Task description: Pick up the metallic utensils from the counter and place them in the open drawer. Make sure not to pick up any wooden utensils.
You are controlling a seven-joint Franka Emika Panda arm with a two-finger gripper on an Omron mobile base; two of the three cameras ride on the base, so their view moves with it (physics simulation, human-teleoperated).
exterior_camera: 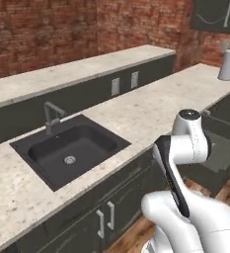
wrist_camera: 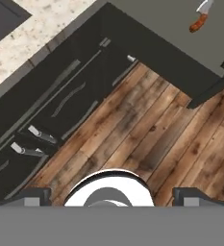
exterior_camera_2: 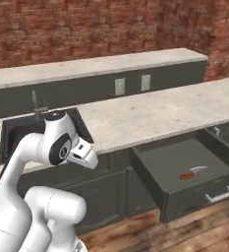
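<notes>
Your tool (exterior_camera_2: 89, 158) hangs wide open and empty over the floor; no metal utensils show on the desk (exterior_camera_2: 150, 113); searching, you risk clipping the open drawer (exterior_camera_2: 185, 172).

I see the counter (exterior_camera_2: 150, 115), pale speckled stone, with a dark sink (exterior_camera: 72, 150) sunk into it. A grey canister (exterior_camera: 228, 64) stands at its far end.
</notes>
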